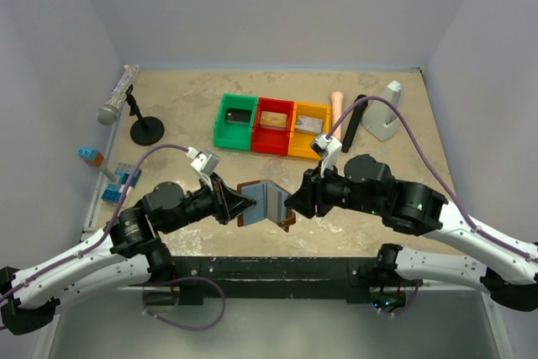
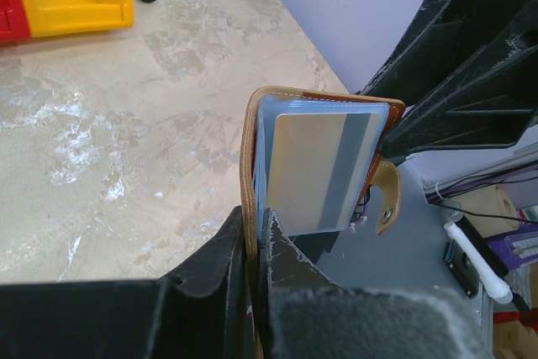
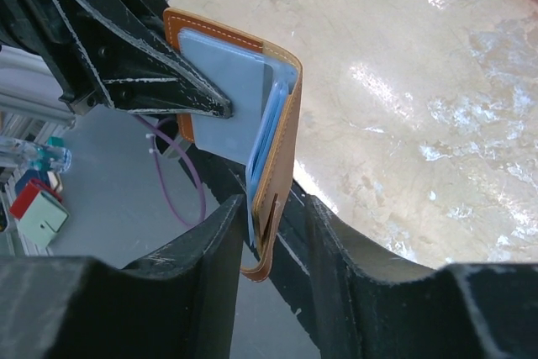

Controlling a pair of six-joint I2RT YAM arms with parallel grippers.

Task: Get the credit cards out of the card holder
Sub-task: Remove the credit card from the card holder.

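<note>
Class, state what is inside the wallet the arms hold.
A tan card with a grey stripe shows in a clear pocket of the wallet. The left tool hides the wallet's lower part; any cards behind are covered.

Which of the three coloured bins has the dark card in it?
The green bin, leftmost in the row, holds the dark card; the red bin holds a tan card, the yellow bin a silvery card.

Tan-brown card holder (image 1: 267, 203) with grey-blue lining and pale stitching, cream-gold credit card (image 2: 324, 170) with a grey stripe, beige marbled counter (image 1: 185, 102), green bin (image 1: 231, 141), red bin (image 1: 271, 146), yellow bin (image 1: 303, 154)
</note>
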